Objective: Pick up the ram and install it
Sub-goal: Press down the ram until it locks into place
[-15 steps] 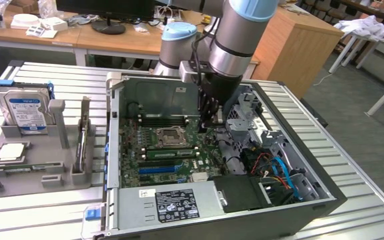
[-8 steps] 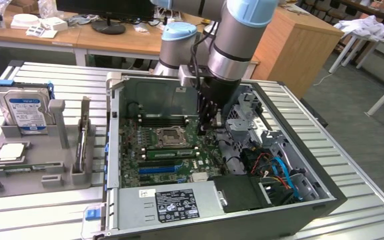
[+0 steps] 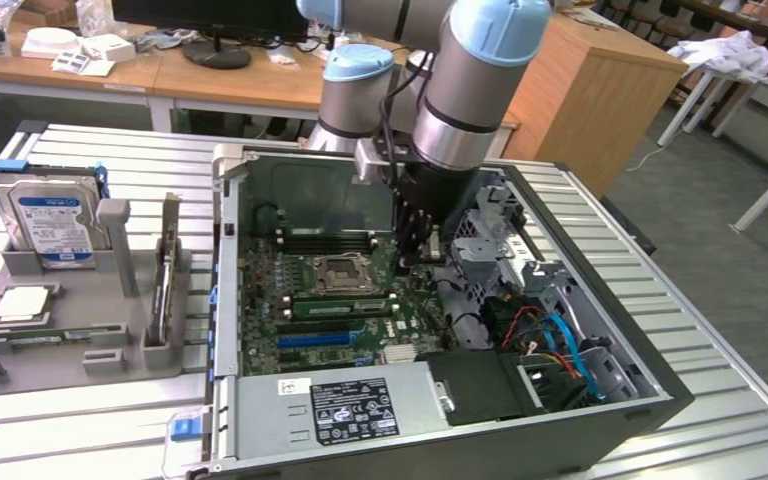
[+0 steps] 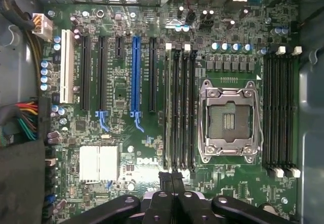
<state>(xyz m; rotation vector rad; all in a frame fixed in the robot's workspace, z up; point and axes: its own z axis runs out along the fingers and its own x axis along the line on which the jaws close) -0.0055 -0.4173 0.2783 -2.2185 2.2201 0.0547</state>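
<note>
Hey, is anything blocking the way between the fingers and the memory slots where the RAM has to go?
Nothing visible does. The shut fingers hang at the end of the memory slots beside the CPU socket; no cable or part lies across them. The cable bundle lies off at the board's edge.

The black two-fingered gripper (image 4: 171, 176) is hovering over the green printed motherboard (image 4: 238, 183), its fingertips pressing together near one end of a bank of long black plastic memory slots (image 4: 179, 107). The square silver processor socket (image 4: 229, 120) is sitting between that bank and a second bank of black memory slots (image 4: 280, 113). A long blue expansion slot (image 4: 135, 75) is lying among black ones.
</note>
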